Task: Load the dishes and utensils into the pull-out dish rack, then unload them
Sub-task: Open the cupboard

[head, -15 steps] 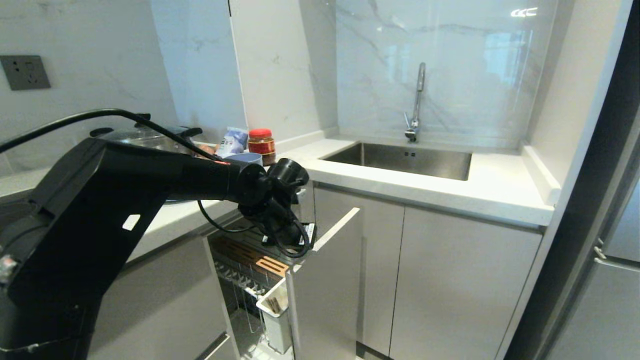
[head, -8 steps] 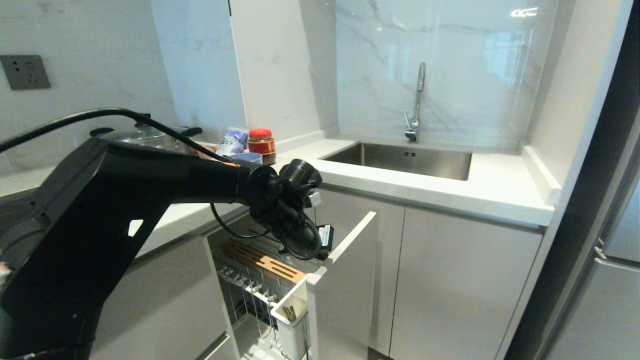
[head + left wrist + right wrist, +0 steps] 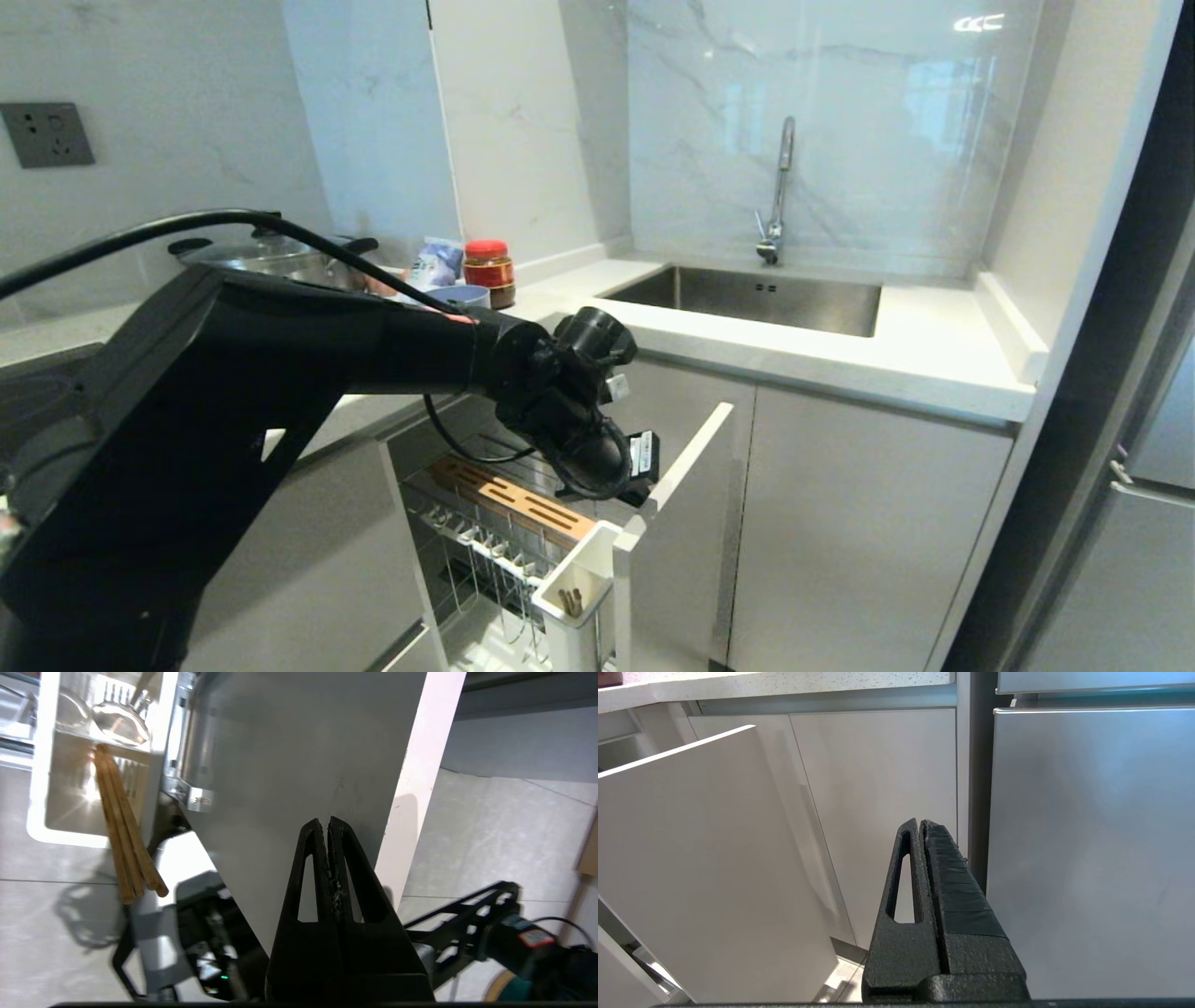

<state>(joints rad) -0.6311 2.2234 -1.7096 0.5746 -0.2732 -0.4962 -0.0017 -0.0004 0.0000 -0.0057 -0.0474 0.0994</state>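
The dish rack [image 3: 509, 523] stands pulled out below the counter, its white cup [image 3: 574, 597] holding a few chopsticks [image 3: 122, 826] and a spoon [image 3: 121, 721]. The left gripper [image 3: 325, 826] reaches down at the cabinet front [image 3: 672, 560], fingers pressed together, empty. The right gripper [image 3: 920, 828] hangs low, also closed.

Your rack [image 3: 509, 523] stands pulled out of the cabinets below the counter [image 3: 840, 364], left of the sink [image 3: 756, 299]. The cup [image 3: 574, 597] sits at the rack's near corner, just behind the front panel [image 3: 667, 551] — chopsticks [image 3: 124, 826] and a spoon [image 3: 120, 721] stand in it. The bowl [image 3: 459, 296], a jar [image 3: 488, 268] and a pot [image 3: 271, 257] sit on the counter behind the rack. Your left gripper [image 3: 327, 823] is at the panel's top edge.
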